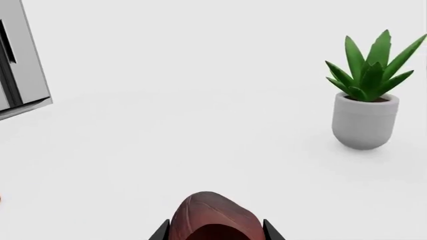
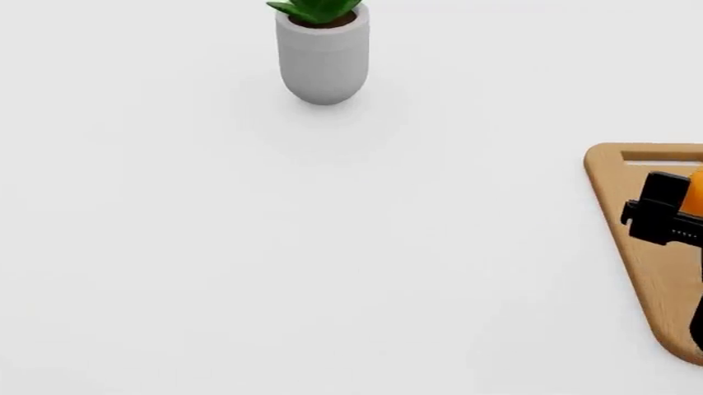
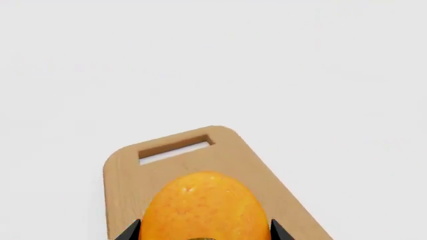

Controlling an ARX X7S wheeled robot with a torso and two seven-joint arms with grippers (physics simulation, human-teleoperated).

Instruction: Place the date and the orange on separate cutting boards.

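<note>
In the left wrist view the dark reddish-brown date [image 1: 212,215] sits between the two black fingers of my left gripper [image 1: 215,231], which is shut on it over bare white surface. The left gripper is outside the head view. My right gripper [image 3: 203,231] is shut on the bright orange [image 3: 202,205], over a light-tan cutting board [image 3: 227,155] near its slotted end. In the head view that cutting board [image 2: 643,263] lies at the right edge, with the right gripper [image 2: 663,219] and a sliver of the orange [image 2: 696,189] over it. Whether the orange touches the board I cannot tell.
A green plant in a grey pot [image 2: 322,58] stands at the back of the white surface; the left wrist view also shows the potted plant [image 1: 365,120]. A grey metallic panel [image 1: 20,65] appears at that view's edge.
</note>
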